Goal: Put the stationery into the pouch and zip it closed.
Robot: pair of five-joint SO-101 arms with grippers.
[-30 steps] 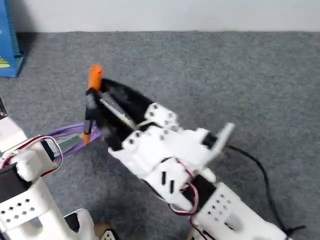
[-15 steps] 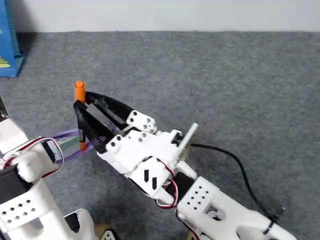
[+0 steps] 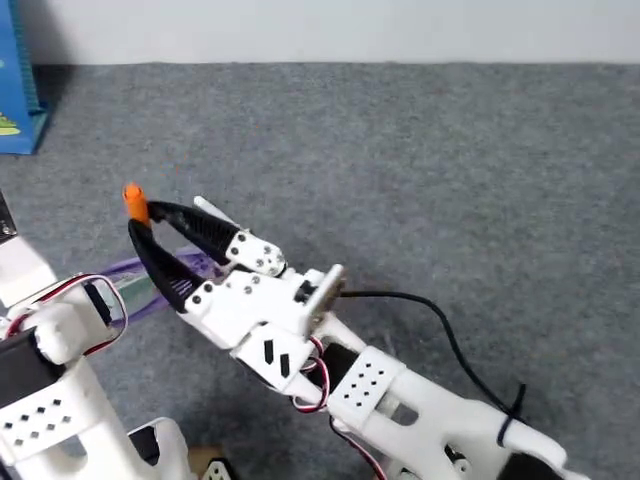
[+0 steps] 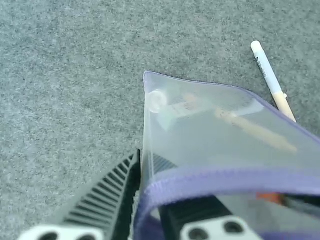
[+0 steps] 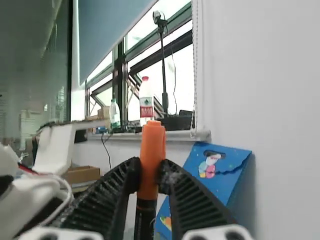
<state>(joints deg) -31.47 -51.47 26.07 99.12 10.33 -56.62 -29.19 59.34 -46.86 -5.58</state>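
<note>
Overhead, in the high view, the right gripper [image 3: 140, 217] is clamped on an orange-capped marker [image 3: 134, 199], which stands nearly upright over the grey surface [image 3: 450, 150]. Just below it lies the purple-edged pouch [image 3: 150, 277], running toward the left arm [image 3: 50, 400] at the lower left corner. A blue box [image 3: 15, 80] stands at the far left edge.

In the left wrist view, the left gripper [image 4: 150, 195] is closed on the pouch's purple zip edge [image 4: 225, 180], holding the clear pouch [image 4: 200, 125] up off the surface [image 4: 65, 75]. A pale stick-like item [image 4: 255, 132] lies inside it, and a white pen [image 4: 270, 80] lies on the surface just beyond the pouch's far edge.

In the right wrist view, the right gripper [image 5: 149, 167] pinches the marker [image 5: 151, 145] upright between its black fingers [image 5: 110, 195]. Behind are the blue box [image 5: 215, 165] against a wall and bottles [image 5: 146, 102] on a window sill.
</note>
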